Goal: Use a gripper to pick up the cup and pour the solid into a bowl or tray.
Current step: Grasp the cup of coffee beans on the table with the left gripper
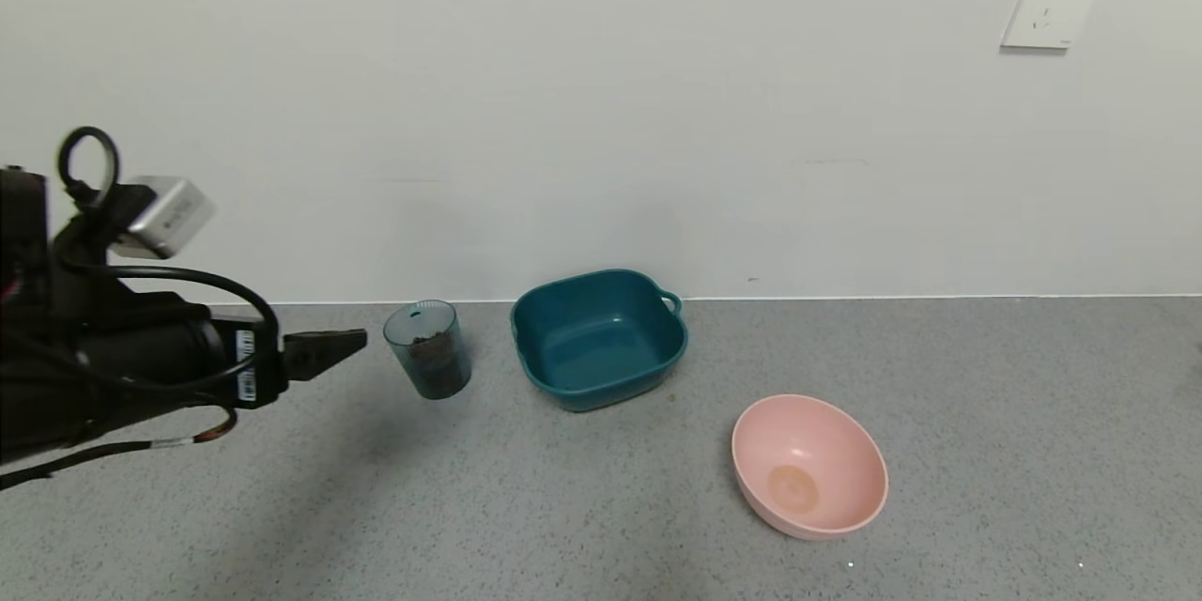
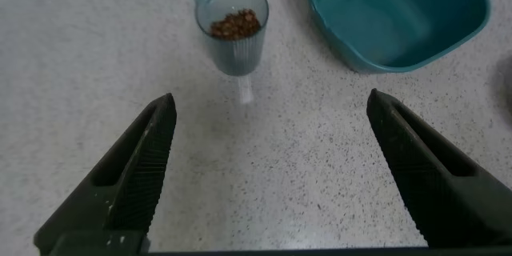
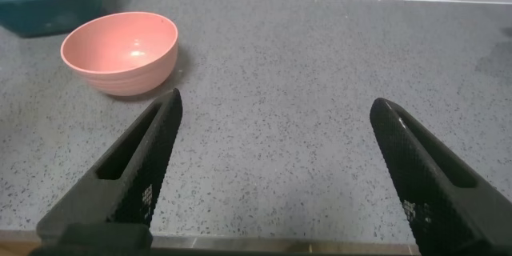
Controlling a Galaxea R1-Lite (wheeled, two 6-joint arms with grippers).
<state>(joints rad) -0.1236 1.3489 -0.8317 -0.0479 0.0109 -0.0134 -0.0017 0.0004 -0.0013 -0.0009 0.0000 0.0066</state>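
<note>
The cup (image 1: 428, 348) is a small translucent grey-blue tumbler standing upright on the grey counter, left of the teal basin (image 1: 657, 366). Brown pellets (image 1: 432, 341) lie inside it; they also show from above in the left wrist view (image 2: 234, 24). My left gripper (image 1: 352, 340) is open and empty, its tips just left of the cup and a little short of it. In the left wrist view the cup (image 2: 233, 44) stands ahead of the open left gripper (image 2: 270, 106), with the basin (image 2: 344, 36) beside it. My right gripper (image 3: 276, 104) is open and empty over bare counter, out of the head view.
A round pink bowl (image 1: 850, 512) sits upright in front of and to the right of the basin; it also shows in the right wrist view (image 3: 120, 56). A white wall runs behind the counter, with a socket plate (image 1: 1052, 5) high on the right.
</note>
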